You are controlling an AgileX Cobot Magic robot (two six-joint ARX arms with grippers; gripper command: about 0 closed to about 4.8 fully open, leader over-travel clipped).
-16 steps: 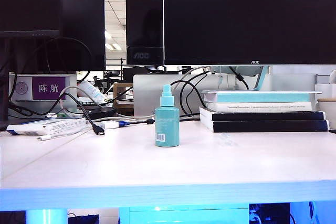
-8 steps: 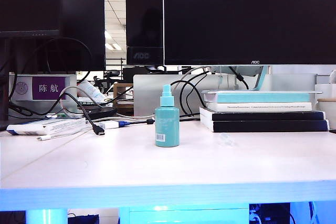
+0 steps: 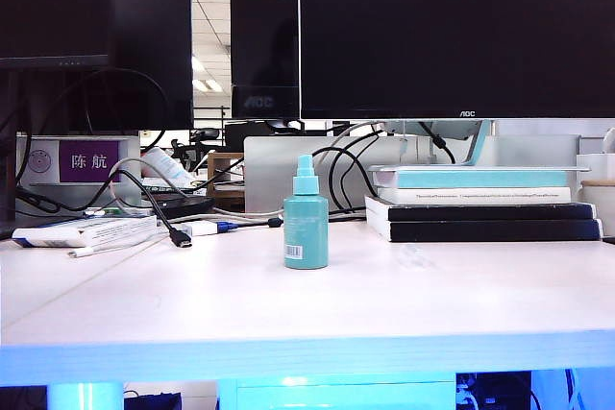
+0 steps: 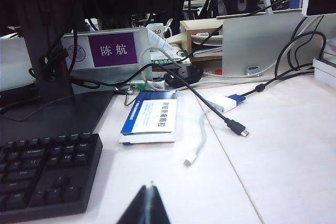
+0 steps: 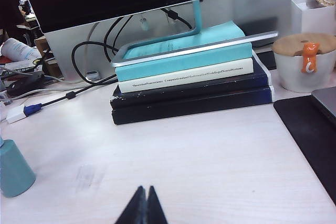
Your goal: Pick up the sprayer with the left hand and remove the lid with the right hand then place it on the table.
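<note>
Both hands are pinched fully shut on nothing: the left hand (image 4: pixel 148 206) low over the bench (image 3: pixel 461 295) near a keyboard (image 4: pixel 44 169), the right hand (image 5: pixel 143 206) before a book stack (image 5: pixel 191 85). Across the exterior frames nothing has shifted; the sprayer (image 3: pixel 306 216) stands upright mid-bench, untouched, so picking it up has not begun.

Nothing shifts in the exterior view across the three frames; neither arm appears there, and every object keeps its place.
</note>
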